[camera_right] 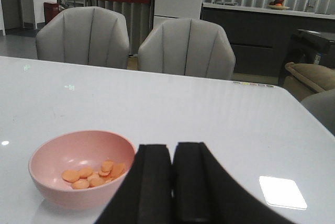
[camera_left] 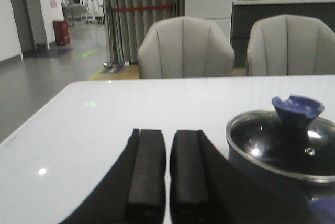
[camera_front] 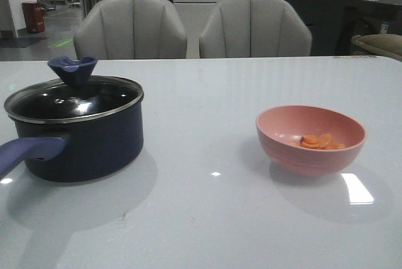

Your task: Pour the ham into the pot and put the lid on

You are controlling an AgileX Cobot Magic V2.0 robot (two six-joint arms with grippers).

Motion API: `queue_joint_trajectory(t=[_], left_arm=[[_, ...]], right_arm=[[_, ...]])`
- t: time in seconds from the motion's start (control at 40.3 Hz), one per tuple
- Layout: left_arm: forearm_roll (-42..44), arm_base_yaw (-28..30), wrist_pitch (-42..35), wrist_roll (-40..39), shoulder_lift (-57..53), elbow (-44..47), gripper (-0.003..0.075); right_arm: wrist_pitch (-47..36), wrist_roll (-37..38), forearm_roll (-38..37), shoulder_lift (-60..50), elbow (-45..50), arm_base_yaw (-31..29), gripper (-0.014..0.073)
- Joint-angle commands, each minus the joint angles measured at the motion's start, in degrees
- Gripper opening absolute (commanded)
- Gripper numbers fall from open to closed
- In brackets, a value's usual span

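The dark navy pot (camera_front: 88,149) stands on the left of the white table, its purple-blue handle (camera_front: 28,151) pointing toward the front left. The glass lid (camera_front: 75,98) with its blue knob (camera_front: 73,69) sits on the pot. Ham slices (camera_front: 320,141) lie in a little heap inside a pink bowl (camera_front: 311,149) on the right. Neither gripper appears in the front view. My left gripper (camera_left: 168,132) is slightly open and empty, hovering just beside the pot (camera_left: 256,174) and lid (camera_left: 282,145). My right gripper (camera_right: 172,146) is shut and empty, close beside the bowl (camera_right: 57,187) holding the ham (camera_right: 94,173).
Two grey chairs (camera_front: 130,28) (camera_front: 254,27) stand behind the table's far edge (camera_front: 251,57). A dark counter (camera_right: 251,35) and a sofa arm (camera_right: 314,75) lie beyond the right side. Bare tabletop (camera_front: 201,118) separates pot and bowl.
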Motion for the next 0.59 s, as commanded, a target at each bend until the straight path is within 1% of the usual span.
queue_joint_trajectory(t=[0.0,0.149,0.223,0.273,0.322,0.421,0.57], left_arm=[[0.0,-0.1,-8.7,-0.5,-1.0,1.3,0.013],[-0.3,-0.1,-14.6,-0.5,-1.0,0.2,0.013],[-0.3,-0.1,-14.6,-0.5,-0.9,-2.5,0.013],[-0.4,-0.1,-11.8,-0.5,-0.2,-5.1,0.013],[-0.4,-0.1,-7.2,-0.5,0.9,-8.3,0.013],[-0.4,-0.1,4.7,-0.5,4.5,-15.3,0.013],[-2.2,-0.1,15.8,-0.5,11.5,-23.7,0.013]], right_arm=[[-5.1,-0.3,-0.6,-1.1,-0.3,-0.3,0.0138],[-5.1,-0.3,-0.6,-1.1,-0.3,-0.3,0.0138],[-5.1,-0.3,-0.6,-1.1,-0.3,-0.3,0.0138],[-5.1,-0.3,-0.6,-1.1,-0.3,-0.3,0.0138],[-5.1,-0.3,-0.6,-1.1,-0.3,-0.3,0.0138],[-5.1,-0.3,-0.6,-1.1,-0.3,-0.3,0.0138],[-5.1,-0.3,-0.6,-1.1,-0.3,-0.3,0.0138]])
